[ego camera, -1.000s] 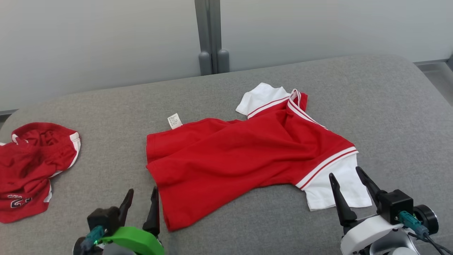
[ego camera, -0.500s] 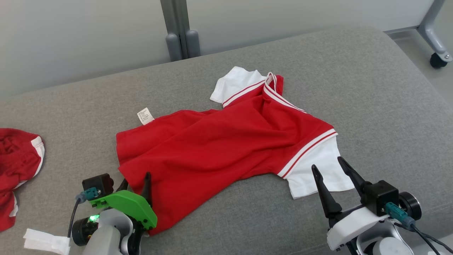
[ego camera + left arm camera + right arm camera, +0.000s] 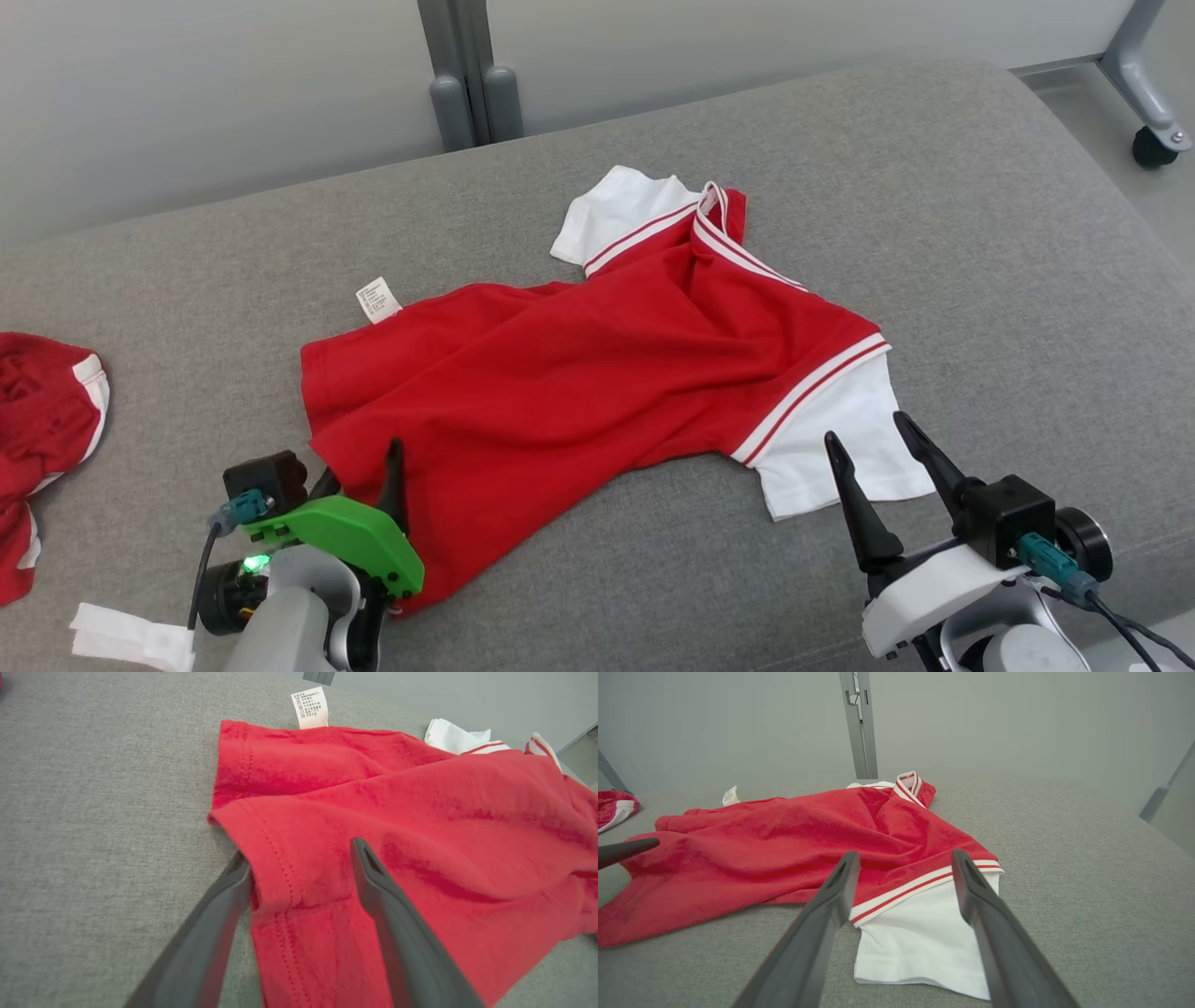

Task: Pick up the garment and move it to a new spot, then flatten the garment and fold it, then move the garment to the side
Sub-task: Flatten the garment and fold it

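Note:
The garment [image 3: 597, 373] is a red shirt with white sleeves, spread crumpled on the grey cushion [image 3: 980, 233]. My left gripper [image 3: 359, 481] is open at the shirt's near left hem. In the left wrist view the left gripper [image 3: 299, 854] straddles the hem of the garment [image 3: 420, 826], one finger [image 3: 219, 905] at the cloth's edge and the other on top. My right gripper [image 3: 866, 431] is open just short of the white sleeve [image 3: 840, 448]. Seen from the right wrist, the right gripper [image 3: 906, 855] frames that sleeve [image 3: 920, 947] without touching it.
A second red garment [image 3: 42, 439] lies bunched at the far left. A strip of white tape is on my left arm's cable. A grey post [image 3: 467, 84] stands behind the cushion, and a caster wheel [image 3: 1153, 145] on the floor at the far right.
The head camera has turned, shifting the whole picture left. My left gripper has moved forward from beside the shirt's corner onto its hem. The right gripper holds its place by the sleeve.

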Robot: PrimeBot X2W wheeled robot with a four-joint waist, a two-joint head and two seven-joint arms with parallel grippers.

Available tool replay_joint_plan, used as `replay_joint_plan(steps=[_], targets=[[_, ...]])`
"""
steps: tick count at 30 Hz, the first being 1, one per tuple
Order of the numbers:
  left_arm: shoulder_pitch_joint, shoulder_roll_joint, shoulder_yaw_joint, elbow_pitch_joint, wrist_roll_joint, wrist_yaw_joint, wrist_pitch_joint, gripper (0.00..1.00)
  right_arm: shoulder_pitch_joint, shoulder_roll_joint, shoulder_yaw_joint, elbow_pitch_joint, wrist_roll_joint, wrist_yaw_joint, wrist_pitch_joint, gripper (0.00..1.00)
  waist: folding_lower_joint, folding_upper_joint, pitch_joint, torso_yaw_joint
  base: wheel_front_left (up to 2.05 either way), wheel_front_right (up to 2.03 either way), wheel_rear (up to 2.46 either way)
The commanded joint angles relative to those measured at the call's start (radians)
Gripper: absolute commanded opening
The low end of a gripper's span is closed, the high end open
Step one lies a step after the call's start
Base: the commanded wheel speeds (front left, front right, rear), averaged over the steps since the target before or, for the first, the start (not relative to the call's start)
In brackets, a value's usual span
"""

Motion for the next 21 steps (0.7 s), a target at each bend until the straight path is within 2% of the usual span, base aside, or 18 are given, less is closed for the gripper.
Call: replay_joint_plan(steps=[1, 2, 6, 11, 21], targets=[[0.014, 0.002, -0.007, -0.009, -0.004, -0.007, 0.001, 0.33, -0.004, 0.0, -0.002, -0.004, 0.001, -0.001, -0.004, 1.0, 0.0, -0.0001, 0.003, 0.003, 0.0, 0.0, 0.0], [0.013, 0.002, -0.015, -0.013, -0.007, -0.011, 0.009, 0.0, -0.006, -0.001, -0.001, -0.005, 0.002, -0.001, -0.003, 1.0, 0.0, -0.0001, 0.006, 0.003, 0.0, 0.0, 0.0], [-0.022, 0.013, -0.027, -0.03, -0.004, -0.02, -0.006, 0.0, -0.019, -0.002, 0.007, -0.01, 0.005, -0.001, 0.001, 1.0, 0.0, -0.0001, 0.019, 0.001, 0.0, 0.0, 0.0], [-0.095, 0.048, -0.011, -0.038, 0.008, -0.005, -0.041, 0.0, -0.029, -0.013, 0.017, -0.016, 0.012, -0.001, 0.004, 1.0, 0.0, -0.0001, 0.049, -0.011, 0.0, 0.0, 0.0], [-0.285, 0.17, -0.009, 0.027, 0.05, 0.006, -0.025, 0.0, -0.069, -0.02, 0.048, -0.032, 0.02, -0.001, 0.0, 1.0, 0.0, -0.0001, 0.15, -0.059, 0.0, 0.0, 0.0]])
